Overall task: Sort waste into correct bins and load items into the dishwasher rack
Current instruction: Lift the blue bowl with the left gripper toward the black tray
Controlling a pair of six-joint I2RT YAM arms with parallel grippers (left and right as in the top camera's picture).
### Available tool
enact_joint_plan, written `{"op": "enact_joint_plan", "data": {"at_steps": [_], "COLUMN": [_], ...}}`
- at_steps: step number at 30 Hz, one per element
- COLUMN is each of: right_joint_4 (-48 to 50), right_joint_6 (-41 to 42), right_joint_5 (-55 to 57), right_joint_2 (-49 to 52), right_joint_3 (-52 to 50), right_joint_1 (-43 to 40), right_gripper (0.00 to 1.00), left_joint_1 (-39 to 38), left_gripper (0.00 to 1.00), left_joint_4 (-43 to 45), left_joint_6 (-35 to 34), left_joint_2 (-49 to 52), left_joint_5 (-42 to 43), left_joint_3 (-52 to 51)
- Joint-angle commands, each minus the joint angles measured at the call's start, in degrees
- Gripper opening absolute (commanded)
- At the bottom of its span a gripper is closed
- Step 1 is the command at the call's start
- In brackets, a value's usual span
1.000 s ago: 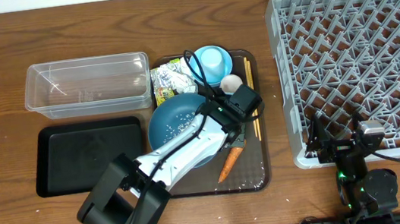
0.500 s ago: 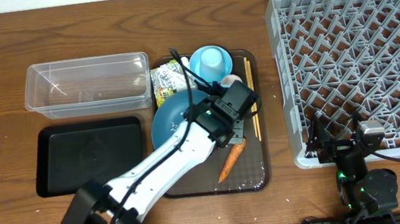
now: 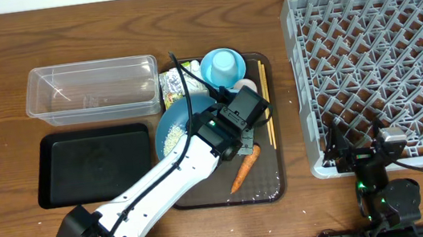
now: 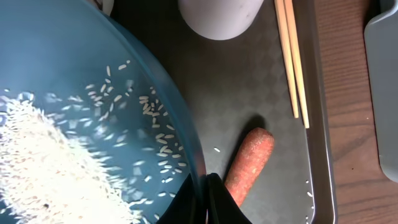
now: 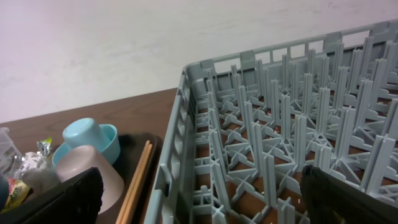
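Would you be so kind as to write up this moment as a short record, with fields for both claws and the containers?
left claw: shut on the rim of the dark-blue bowl
bowl contents: white rice
right claw: open, empty, by the near edge of the grey dishwasher rack
brown tray: carrot, chopsticks, white cup, light-blue bowl, wrapper
clear tub: empty
black tray: empty
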Motion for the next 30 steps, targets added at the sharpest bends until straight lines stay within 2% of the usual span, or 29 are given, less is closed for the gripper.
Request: {"op": "enact_joint_plan", "data": {"at_steps": [1, 14, 23, 30], "right_joint_4": [-0.11, -0.11, -0.11, -0.11], "right_joint_6": [-0.72, -0.72, -0.72, -0.72], "right_joint_5": [0.57, 0.57, 0.57, 0.57], "right_joint_2": [-0.22, -0.22, -0.22, -0.22], "right_joint_3": [-0.17, -0.17, -0.17, -0.17], "right_joint_1": [0.48, 0.48, 0.48, 0.48], "right_gripper": [0.99, 0.99, 0.99, 0.99], "left_joint_1": [0.17, 0.17, 0.35, 1.64], "left_gripper": [0.06, 0.06, 0.06, 0.06], "left_joint_4": [-0.57, -5.35, -5.27, -5.95], "left_joint_6": [0.17, 0.37, 0.72, 1.66], "left_joint_2": [-1.18, -1.99, -9.05, -13.60], "left_joint_5": [-2.03, -2.21, -2.29, -6.08], "left_joint_3": [0.04, 2.82, 2.91, 2.91]}}
